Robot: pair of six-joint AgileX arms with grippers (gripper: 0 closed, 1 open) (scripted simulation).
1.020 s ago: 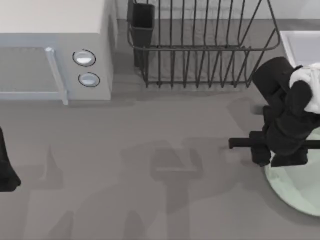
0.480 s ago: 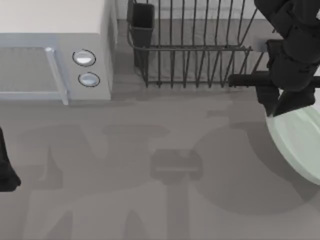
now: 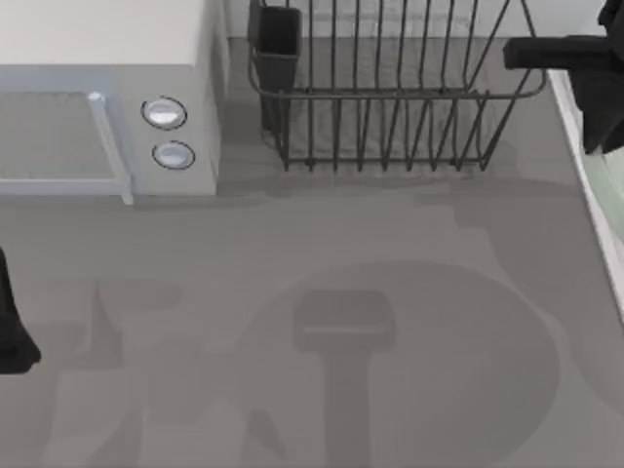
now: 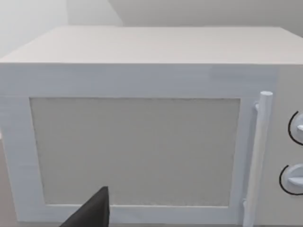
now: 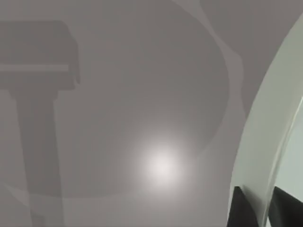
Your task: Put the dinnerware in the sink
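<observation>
The dinnerware is a pale mint-green plate [image 3: 606, 210], lifted off the table and tilted, and it shows as a long sliver along the top view's right edge. My right gripper [image 3: 603, 136] is at the back right beside the dish rack, shut on the plate's rim. In the right wrist view the rim [image 5: 265, 142] runs between the two dark fingertips [image 5: 241, 210], high above the grey table. The sink is partly hidden behind the plate and the right arm. My left gripper [image 3: 12, 336] is parked at the table's left edge, facing the microwave.
A white microwave [image 3: 107, 107] with two knobs stands at the back left, its door [image 4: 137, 151] closed. A black wire dish rack [image 3: 390, 97] with a dark cup holder [image 3: 278, 39] stands at the back centre. Arm and plate shadows lie on the grey table.
My right gripper has risen from the table's right side and moved toward the back right with the plate. The plate has tilted and slid mostly past the right edge. The left arm is still.
</observation>
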